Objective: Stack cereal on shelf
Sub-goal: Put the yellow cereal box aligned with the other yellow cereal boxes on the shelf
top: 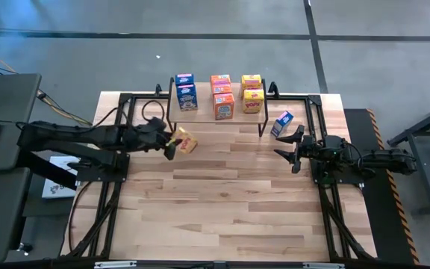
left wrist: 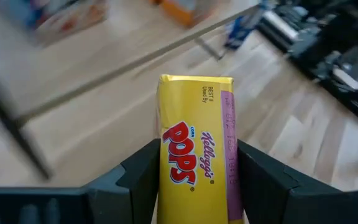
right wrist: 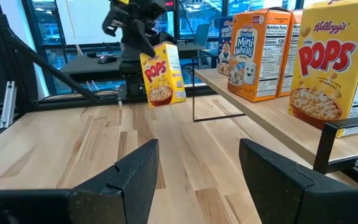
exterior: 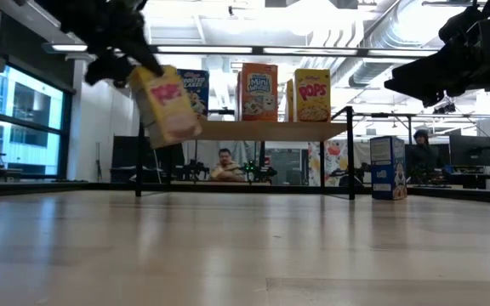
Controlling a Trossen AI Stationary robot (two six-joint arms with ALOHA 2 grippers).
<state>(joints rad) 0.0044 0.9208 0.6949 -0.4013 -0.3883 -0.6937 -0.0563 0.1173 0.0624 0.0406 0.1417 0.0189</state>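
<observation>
My left gripper (top: 176, 142) is shut on a yellow cereal box (left wrist: 194, 155) and holds it in the air left of the shelf (top: 204, 99), as the low view (exterior: 167, 106) and the right wrist view (right wrist: 162, 74) also show. The shelf's wood plank (exterior: 270, 130) carries several upright boxes: blue, orange and yellow. One blue box (top: 282, 123) stands on its base on the table by the shelf's right leg (exterior: 387, 167). My right gripper (top: 290, 146) hovers open just in front of that blue box, its fingers apart (right wrist: 197, 177) and touching nothing. My left gripper pinches the yellow box between its two fingers (left wrist: 143, 177), one on each broad face, with a narrow printed panel (left wrist: 197, 106) facing the wrist camera. The fingers come slanting down from the table's left. The box is lifted clear and hangs tilted below them (exterior: 173, 119).
Black metal frame rails (top: 125, 101) run along the table's left, far and right sides. Bare tabletop (top: 230, 202) stretches in front of the shelf. Beyond the far edge, the low view shows a seated person (exterior: 225, 161) and office gear.
</observation>
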